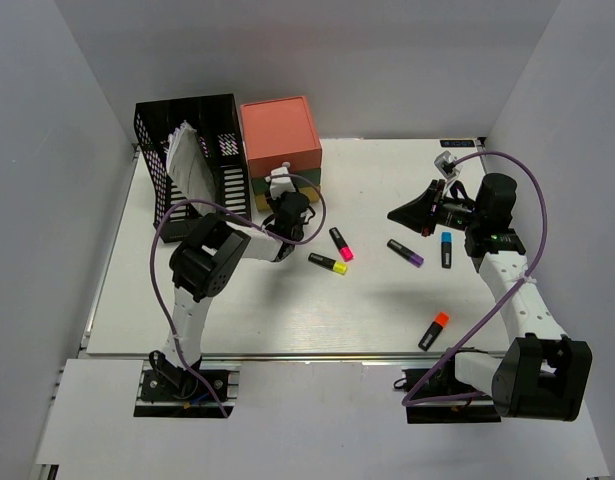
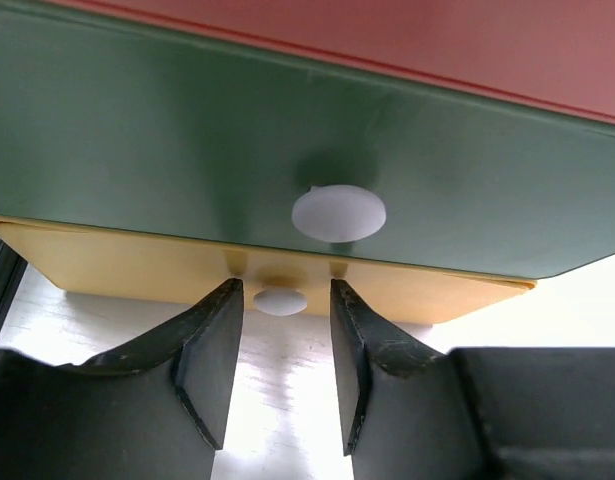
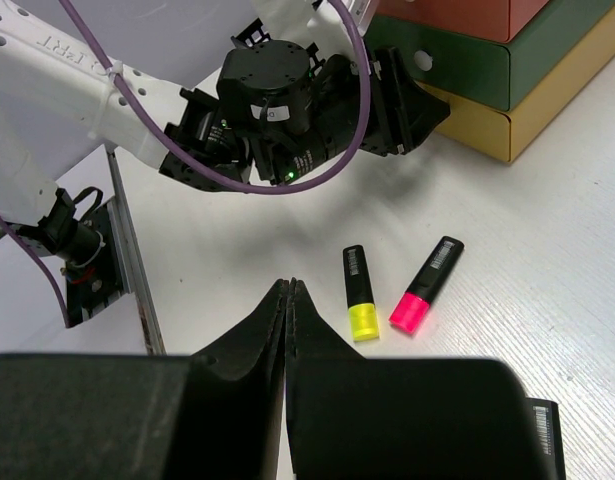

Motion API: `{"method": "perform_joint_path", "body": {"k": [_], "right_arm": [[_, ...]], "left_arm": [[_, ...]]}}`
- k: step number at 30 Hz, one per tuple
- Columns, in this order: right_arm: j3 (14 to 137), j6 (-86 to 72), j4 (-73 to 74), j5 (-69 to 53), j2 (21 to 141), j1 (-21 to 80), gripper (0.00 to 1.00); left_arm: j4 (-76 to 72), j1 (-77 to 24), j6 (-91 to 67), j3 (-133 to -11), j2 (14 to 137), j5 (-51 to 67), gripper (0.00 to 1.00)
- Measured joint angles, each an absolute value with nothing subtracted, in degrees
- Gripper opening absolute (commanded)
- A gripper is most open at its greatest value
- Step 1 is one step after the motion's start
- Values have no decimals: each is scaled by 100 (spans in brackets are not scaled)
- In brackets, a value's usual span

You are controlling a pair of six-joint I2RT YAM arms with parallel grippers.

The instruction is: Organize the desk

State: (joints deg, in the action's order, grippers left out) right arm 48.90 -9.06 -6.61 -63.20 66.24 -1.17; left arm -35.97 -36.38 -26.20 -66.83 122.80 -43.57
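Left wrist view showed the left gripper point(image 2: 280, 375) with fingers apart, tips flanking the yellow drawer's knob point(image 2: 280, 300). Right gripper point(image 3: 288, 330) hung pressed together, empty, above the desk point(image 1: 287, 310), which spread white beneath both arms and a yellow marker point(image 3: 359, 292).

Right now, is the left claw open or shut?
Open: the left claw has its fingers apart, flanking the white knob of the yellow drawer.

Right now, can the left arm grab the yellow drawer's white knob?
Probably yes. The left gripper is open, the knob on the yellow drawer lines up between its fingertips, and nothing blocks it.
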Motion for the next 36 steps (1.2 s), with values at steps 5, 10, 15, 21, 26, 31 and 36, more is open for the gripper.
{"method": "perform_joint_path", "body": {"k": [5,10,15,21,26,31,36], "right_arm": [[4890,-906,-661,-6320,6624,-117,0],[4890,-906,-661,-6320,6624,-139,0],[4890,-906,-661,-6320,6624,-143,0],[4890,-906,-661,-6320,6624,-150,0],[4890,-906,-663,-6320,6624,-150,0],[4890,-906,-661,-6320,6624,-150,0],[4890,-906,-663,-6320,6624,-165,0]], "left_arm": [[-3597,-3638,-2641,-6683,12326,-4351,51],[-3559,-3638,-2648,-6705,12392,-4346,53],[-3518,-3638,-2668,-6744,12446,-4333,50],[-3505,-3638,-2707,-6770,12446,-4329,33],[-3476,-3638,-2703,-6783,12449,-4329,23],[-3472,-3638,-2709,-6788,12449,-4329,12],[-3693,-3638,-2749,-6632,12429,-4235,6]]}}
